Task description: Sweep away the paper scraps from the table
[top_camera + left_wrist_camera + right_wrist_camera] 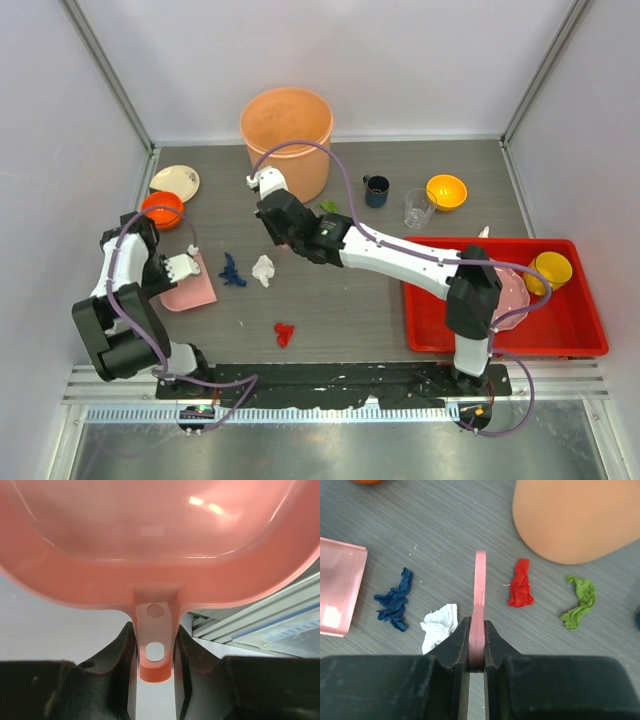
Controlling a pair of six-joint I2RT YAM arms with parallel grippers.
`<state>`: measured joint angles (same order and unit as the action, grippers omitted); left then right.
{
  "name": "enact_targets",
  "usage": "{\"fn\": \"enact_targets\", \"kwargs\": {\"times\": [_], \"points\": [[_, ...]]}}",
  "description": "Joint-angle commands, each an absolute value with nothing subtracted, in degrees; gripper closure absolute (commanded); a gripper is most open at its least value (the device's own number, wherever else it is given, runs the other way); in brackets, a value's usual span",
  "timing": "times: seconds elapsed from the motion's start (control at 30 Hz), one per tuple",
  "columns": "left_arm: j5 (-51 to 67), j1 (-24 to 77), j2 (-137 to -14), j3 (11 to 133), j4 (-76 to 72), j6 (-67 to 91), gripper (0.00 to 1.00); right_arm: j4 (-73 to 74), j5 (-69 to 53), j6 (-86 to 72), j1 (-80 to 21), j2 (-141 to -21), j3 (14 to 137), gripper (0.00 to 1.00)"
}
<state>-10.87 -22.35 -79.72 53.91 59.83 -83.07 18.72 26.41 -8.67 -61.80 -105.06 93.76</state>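
Two claws are both clenched. The left claw (155,630) grips the tab handle of the pink dustpan (150,540), one dark finger pressed on each side of the tab. The right claw (476,625) is squeezed on a pink strip (480,580), thin and seen edge-on, which points away over the table (420,520).

In the right wrist view the paper scraps lie on both sides of that strip. To its left are a white scrap (439,626), just beside the fingers, and a blue scrap (394,600) further out, near the dustpan's edge. To its right are a red scrap (521,583) and a green scrap (579,602), both close to the base of the orange bucket (570,515).

From above, the dustpan sits at the left of the table, with the blue and white scraps just to its right, near each other but apart. Another red scrap (284,333) lies alone nearer the front rail.

Further out stand an orange bowl (161,208) and a cream plate (175,182) at the far left, and a dark cup (377,190), a clear glass (419,208) and a second orange bowl (446,190) toward the right. A red tray (560,330) at the right holds a yellow mug (551,268).
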Motion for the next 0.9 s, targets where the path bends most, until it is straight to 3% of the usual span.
{"fn": "enact_targets", "kwargs": {"times": [0.0, 0.37, 0.6, 0.87], "points": [[-15.0, -21.5, -83.6, 55.2, 58.0, -84.7, 1.00, 25.0, 21.6, -14.3, -60.9, -108.4, 100.5, 0.99], [-18.8, -13.2, -92.5, 56.7, 55.2, -79.8, 1.00, 27.1, 9.9, -19.6, -58.4, -115.7, 104.3, 0.99], [-17.1, -7.7, -96.2, 58.9, 56.4, -73.9, 1.00, 11.8, -2.3, -31.2, -58.0, -118.0, 102.3, 0.99], [-6.9, -4.2, -94.3, 58.6, 59.7, -70.1, 1.00, 1.5, -4.8, -39.3, -57.4, -118.5, 102.0, 0.99]]}}
